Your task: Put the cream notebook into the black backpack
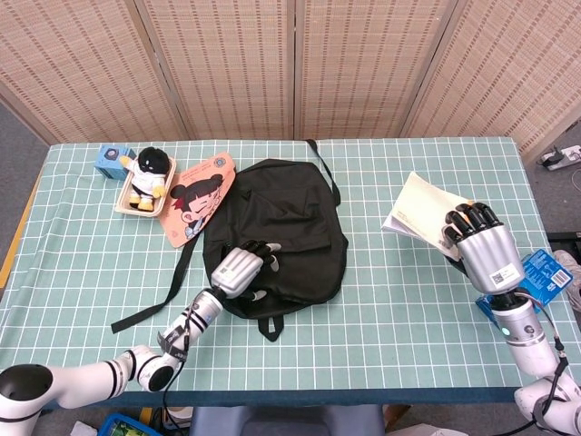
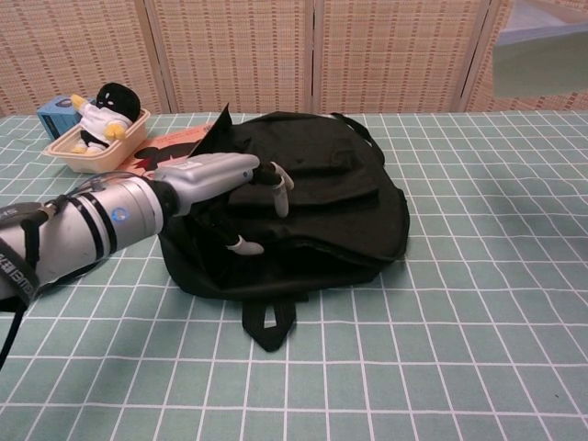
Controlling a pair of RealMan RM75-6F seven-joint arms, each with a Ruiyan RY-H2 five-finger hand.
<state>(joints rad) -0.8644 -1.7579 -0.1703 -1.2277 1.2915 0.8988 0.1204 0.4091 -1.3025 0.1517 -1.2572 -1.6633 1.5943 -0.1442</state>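
Cream notebook point(image 1: 419, 207): a thin pale-yellow softcover book, held above the right side of the green checked tablecloth point(image 1: 408, 309) and well apart from the bag.

Black backpack point(image 1: 281, 232): a soft fabric bag lying flat at mid-table, its near edge toward the robot, one long strap point(image 1: 172, 282) trailing to the left. Its mouth gapes partly open at the near edge.

Left hand point(image 1: 238, 271): silver, with dark white-tipped fingers point(image 2: 280, 188) curled down into the fabric at the bag's near left edge. Whether it has pinched a flap or zipper or merely presses the cloth cannot be told.

Right hand point(image 1: 479, 245): fingers wrapped over the notebook's near edge, clamped on it.

Step in hand, as judged: opening the bag. The left hand should gather the upper layer at the seam and lift it clear, holding a wide gap before the notebook travels across, edge first.

Pink cartoon fan point(image 1: 193, 200), plush doll in a beige tray point(image 1: 145, 177) and small blue box point(image 1: 111, 160): bystanders at far left.

The head view shows the right hand's grasp and the whole table. The chest view shows the notebook only as a blurred pale slab point(image 2: 542, 60) at top right, hand hidden, but gives the closer look at the left fingertips against the fabric.
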